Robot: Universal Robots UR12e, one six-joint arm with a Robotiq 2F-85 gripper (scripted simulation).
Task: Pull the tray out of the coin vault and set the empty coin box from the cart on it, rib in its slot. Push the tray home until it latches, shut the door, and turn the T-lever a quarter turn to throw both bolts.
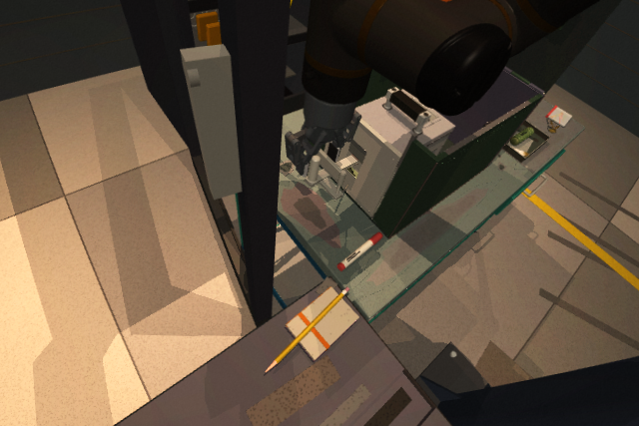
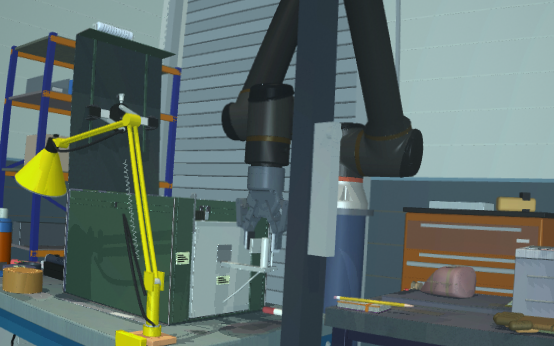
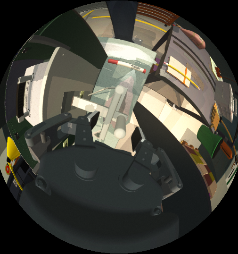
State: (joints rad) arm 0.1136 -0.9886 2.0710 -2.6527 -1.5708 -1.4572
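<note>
On the glass-topped bench stands the green coin vault (image 1: 454,163) (image 2: 119,255). Its grey door (image 1: 377,163) (image 2: 224,267) (image 3: 63,78) faces the bench's free end and looks closed against the body. A grey box with a black handle (image 1: 408,117) (image 3: 27,94) shows at the vault's top. The T-lever (image 1: 330,166) (image 2: 261,252) (image 3: 112,111) sticks out from the door, its crossbar upright. My gripper (image 1: 315,148) (image 2: 264,225) (image 3: 115,130) hangs just above the lever's upper end. It is open and holds nothing.
A dark upright post (image 1: 258,127) (image 2: 309,175) with a grey panel stands close beside the gripper. A red marker (image 1: 360,251) (image 3: 126,66) lies on the bench. A cart (image 1: 309,359) carries a pad and pencil (image 1: 309,328). A yellow lamp (image 2: 134,200) stands before the vault.
</note>
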